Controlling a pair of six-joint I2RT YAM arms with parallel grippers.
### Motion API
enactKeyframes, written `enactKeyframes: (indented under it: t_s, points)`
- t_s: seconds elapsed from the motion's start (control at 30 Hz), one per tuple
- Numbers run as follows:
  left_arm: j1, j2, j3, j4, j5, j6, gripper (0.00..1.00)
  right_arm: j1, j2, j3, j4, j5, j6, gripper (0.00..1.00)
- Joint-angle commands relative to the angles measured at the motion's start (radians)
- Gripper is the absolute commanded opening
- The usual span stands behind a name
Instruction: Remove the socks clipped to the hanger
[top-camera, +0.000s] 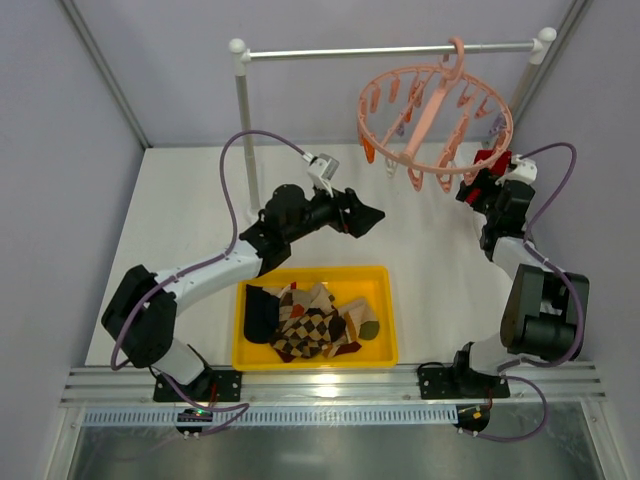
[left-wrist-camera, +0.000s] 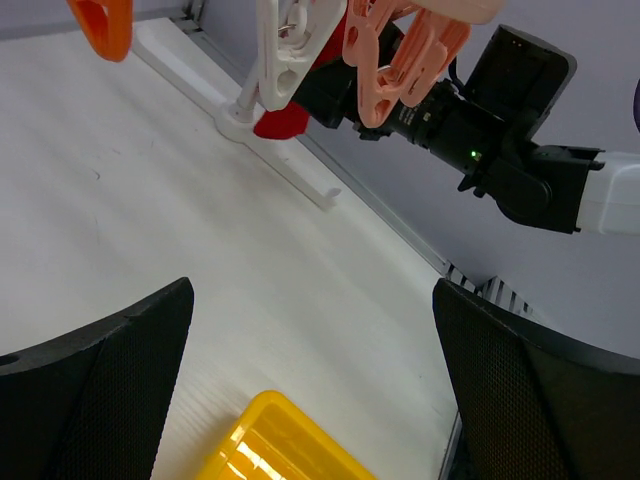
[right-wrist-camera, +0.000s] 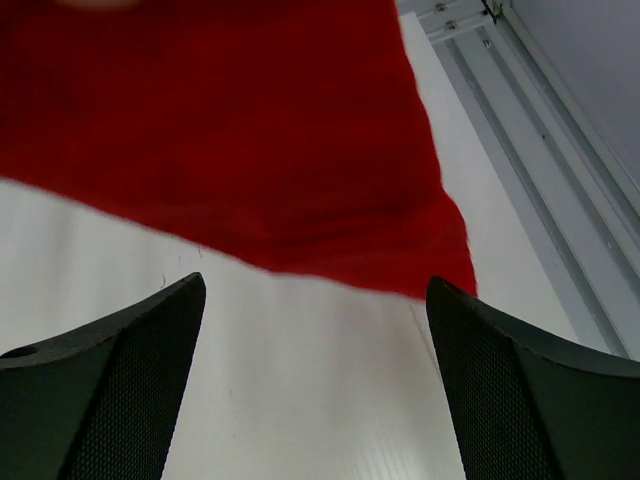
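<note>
One red sock (right-wrist-camera: 250, 130) hangs clipped on the hanger (top-camera: 437, 112), just ahead of the right gripper (right-wrist-camera: 315, 285), its jaws spread wide. Advice: grip high on the fabric, then pull straight down.

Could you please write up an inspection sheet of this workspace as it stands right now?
Surface: white table, no spills seen.
Job's things: pink hanger hangs on the rail stand; one red sock is clipped at its right side; the other socks lie in the yellow bin.
Clutter: nothing seen.
Grippers: left gripper open and empty above the table; right gripper open, right at the red sock, not closed on it.
Cables: a purple cable loops off each arm; no snag seen.
Surroundings: grey walls around the table; metal rail along the near edge.
</note>
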Motion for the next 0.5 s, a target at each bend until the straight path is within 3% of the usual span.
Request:
enactKeyframes:
  t_s: [0.0,0.47]
  points:
    - [0.001,-0.033,-0.011,0.016,-0.030,0.038,1.00,-0.006,0.062,0.100,0.112,-0.020,-0.031,0.91]
    - [0.001,0.032,0.012,0.016,-0.032,0.059,0.99,-0.007,0.210,0.148,0.248,0.172,-0.076,0.91]
